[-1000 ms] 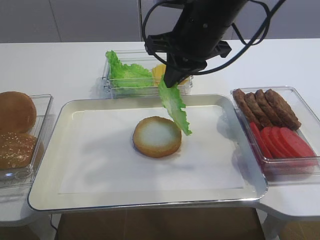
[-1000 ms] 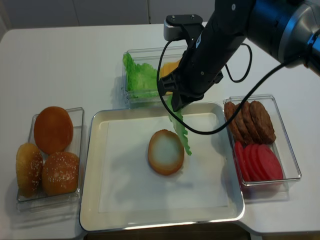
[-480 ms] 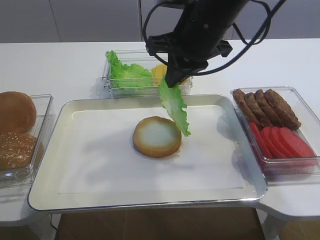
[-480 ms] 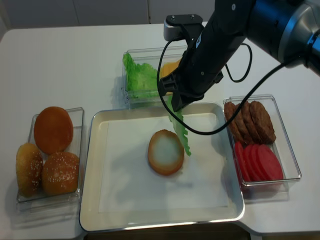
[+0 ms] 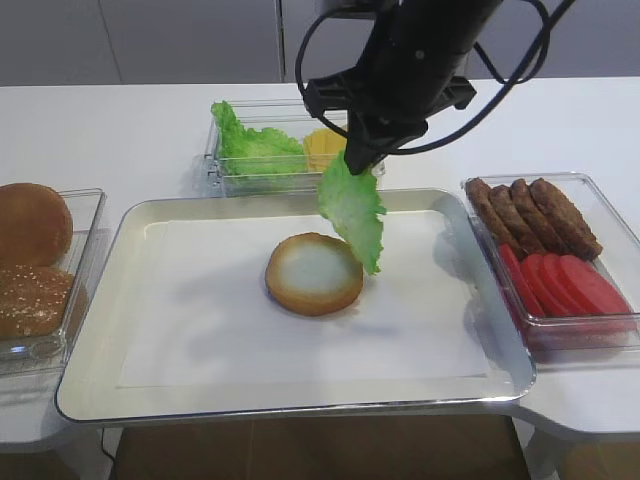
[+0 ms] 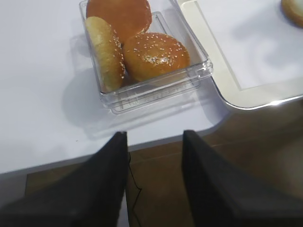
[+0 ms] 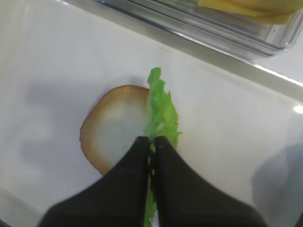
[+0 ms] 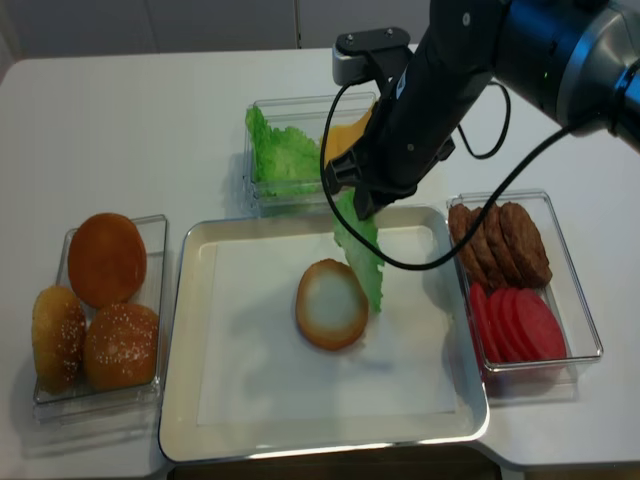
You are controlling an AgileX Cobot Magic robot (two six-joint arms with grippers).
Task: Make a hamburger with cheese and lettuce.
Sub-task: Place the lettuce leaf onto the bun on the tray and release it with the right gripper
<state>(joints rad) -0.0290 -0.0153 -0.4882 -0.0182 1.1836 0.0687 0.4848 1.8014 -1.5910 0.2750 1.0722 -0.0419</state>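
The flat bun half of the hamburger lies cut face up in the middle of the metal tray. My right gripper is shut on a green lettuce leaf that hangs down over the bun's right edge. More lettuce and yellow cheese slices sit in a clear box behind the tray. My left gripper is open and empty, hovering off the table's front left corner.
A clear box on the left holds several domed buns. A clear box on the right holds meat patties and tomato slices. White paper lines the tray.
The right gripper has shifted slightly right with the lettuce, and the leaf has turned to show a broader face. The bun has not moved.
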